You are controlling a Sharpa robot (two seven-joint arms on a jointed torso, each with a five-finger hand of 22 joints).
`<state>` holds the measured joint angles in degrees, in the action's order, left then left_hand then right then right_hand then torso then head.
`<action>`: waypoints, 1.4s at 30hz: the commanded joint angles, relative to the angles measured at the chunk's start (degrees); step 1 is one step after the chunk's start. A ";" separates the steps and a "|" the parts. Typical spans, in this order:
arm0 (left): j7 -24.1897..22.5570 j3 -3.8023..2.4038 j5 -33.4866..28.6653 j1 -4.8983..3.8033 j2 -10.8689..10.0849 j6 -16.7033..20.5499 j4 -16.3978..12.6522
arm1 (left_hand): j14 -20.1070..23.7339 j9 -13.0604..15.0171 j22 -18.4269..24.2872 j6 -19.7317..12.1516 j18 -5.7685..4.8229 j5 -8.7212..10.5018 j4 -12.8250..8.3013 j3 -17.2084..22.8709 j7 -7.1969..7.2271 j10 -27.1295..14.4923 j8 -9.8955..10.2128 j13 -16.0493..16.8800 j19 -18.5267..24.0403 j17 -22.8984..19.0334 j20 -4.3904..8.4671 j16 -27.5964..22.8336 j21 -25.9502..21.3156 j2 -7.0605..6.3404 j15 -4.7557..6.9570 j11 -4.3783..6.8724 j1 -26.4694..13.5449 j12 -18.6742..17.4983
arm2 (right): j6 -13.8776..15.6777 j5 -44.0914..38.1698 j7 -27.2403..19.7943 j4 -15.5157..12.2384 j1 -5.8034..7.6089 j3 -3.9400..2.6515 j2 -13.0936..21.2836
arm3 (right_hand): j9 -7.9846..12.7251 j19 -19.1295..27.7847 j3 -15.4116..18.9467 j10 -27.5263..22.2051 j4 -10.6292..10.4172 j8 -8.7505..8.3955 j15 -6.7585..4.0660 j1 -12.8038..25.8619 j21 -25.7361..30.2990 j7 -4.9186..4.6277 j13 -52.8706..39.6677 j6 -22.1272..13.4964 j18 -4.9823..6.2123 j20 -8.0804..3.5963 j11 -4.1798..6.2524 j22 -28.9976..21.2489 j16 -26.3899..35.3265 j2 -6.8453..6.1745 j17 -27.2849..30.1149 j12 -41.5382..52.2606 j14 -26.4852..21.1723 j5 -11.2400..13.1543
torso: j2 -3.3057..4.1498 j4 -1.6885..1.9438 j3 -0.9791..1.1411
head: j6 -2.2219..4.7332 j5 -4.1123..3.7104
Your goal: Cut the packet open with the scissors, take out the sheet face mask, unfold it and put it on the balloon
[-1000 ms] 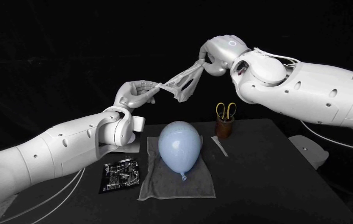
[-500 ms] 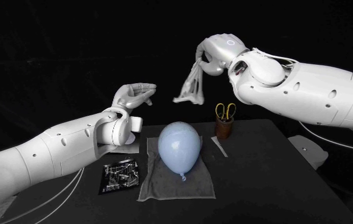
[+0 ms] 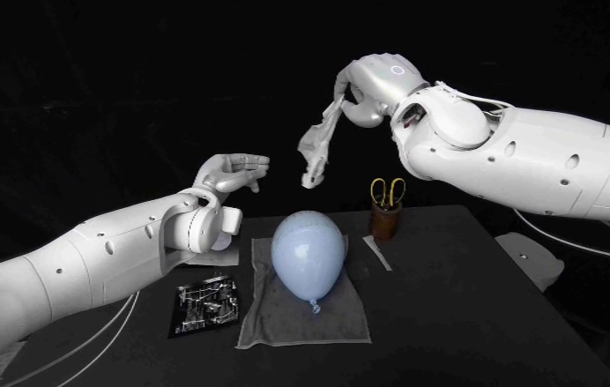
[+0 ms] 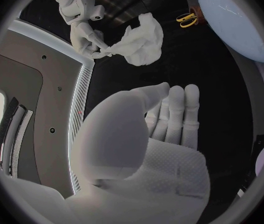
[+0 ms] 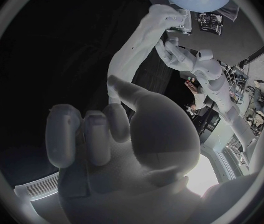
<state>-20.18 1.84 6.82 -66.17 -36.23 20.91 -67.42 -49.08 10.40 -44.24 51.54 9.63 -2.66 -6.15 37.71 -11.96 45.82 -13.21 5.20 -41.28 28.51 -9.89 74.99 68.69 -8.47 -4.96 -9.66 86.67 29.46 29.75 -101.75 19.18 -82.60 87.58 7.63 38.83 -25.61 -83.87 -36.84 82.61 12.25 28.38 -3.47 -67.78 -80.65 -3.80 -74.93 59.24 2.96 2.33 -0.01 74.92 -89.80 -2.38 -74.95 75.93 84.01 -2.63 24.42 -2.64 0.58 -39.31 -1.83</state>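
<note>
The sheet mask [image 3: 314,151] hung as a bunched, twisted strand, not yet unfolded, pinched at its top end by the right hand [image 3: 362,98]. It was held high in the air above and a little behind the balloon [image 3: 310,255], probably so its own weight would pull it long for spreading. The left hand [image 3: 233,173] hovered near its lower end, apart from it, empty, with fingers loosely spread and seemingly placed to catch a free edge. The balloon lay on a grey cloth [image 3: 273,321], which likely stopped it rolling. The opened packet [image 3: 207,302] lay beside the cloth on the worktop [image 3: 483,316]. The scissors [image 3: 389,190] stood in a brown holder [image 3: 386,222] behind the balloon.
</note>
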 commanded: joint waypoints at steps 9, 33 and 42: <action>2.54 -0.03 5.79 0.57 -0.66 -9.60 -6.35 | -7.63 3.06 7.39 1.02 1.15 -0.11 8.64 -10.99 2.07 6.26 -2.48 3.88 -6.22 2.39 0.92 2.84 -8.28 -1.09 1.89 3.23 -12.48 8.69 | 1.26 -0.65 1.60 0.56 0.09 -0.08 -1.29 | -0.01 -3.52 -0.33 2.62 0.07 0.38 -0.59 0.20 -0.22 0.18 -4.85 0.42 -1.01 -0.23 0.81 12.44 -0.20 -0.60 -15.05 0.37 5.99 -0.16 | 0.01 -0.03 0.06 | 0.11 -0.20; -4.94 -0.34 4.15 0.82 -0.31 -8.41 -6.57 | 16.28 6.25 26.58 -10.22 0.28 -0.06 13.30 -21.61 2.86 -6.72 -2.91 -0.65 -0.74 -8.72 -5.66 -16.92 -37.61 -1.34 -5.16 -2.93 -5.16 -0.51 | 3.33 2.18 -1.19 -4.07 -0.24 0.00 -0.71 | 0.01 -3.42 -0.44 2.59 0.03 0.36 -0.61 0.21 0.15 0.18 -4.77 0.42 -0.93 -0.25 0.82 12.33 -0.20 -0.66 -15.05 0.25 5.99 -0.17 | -0.01 0.04 0.14 | 0.55 0.17; -5.73 -0.42 5.28 0.80 -0.11 -6.17 -6.30 | 15.64 6.88 27.50 -7.89 0.94 -0.06 12.86 -23.78 0.97 -4.42 -5.31 -0.17 -4.48 -7.49 -5.50 -12.84 -38.26 0.03 -4.42 -2.05 -2.61 2.12 | 3.32 2.78 -1.46 -5.11 -0.51 0.04 -0.22 | 0.01 -3.38 -0.45 2.58 0.03 0.35 -0.62 0.21 0.27 0.18 -4.75 0.42 -0.91 -0.25 0.82 12.30 -0.20 -0.66 -15.05 0.21 5.99 -0.17 | 0.03 0.02 -0.08 | 0.36 -0.14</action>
<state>-23.89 1.52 11.14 -65.30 -36.53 13.45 -73.51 -33.40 17.16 -16.65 43.27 10.19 -2.66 6.80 13.99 -10.76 40.94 -18.30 4.88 -45.48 20.90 -15.45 61.87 30.29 -8.37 -9.61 -11.75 83.69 31.30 32.51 -99.22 18.34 -87.57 87.07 7.71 38.48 -25.49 -83.82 -36.83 82.61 12.26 28.54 -3.82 -67.49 -80.64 -3.49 -74.90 59.32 2.96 2.23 -0.01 74.94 -89.77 -2.67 -74.95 76.18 83.96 -2.62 24.42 -2.64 0.56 -38.87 -1.99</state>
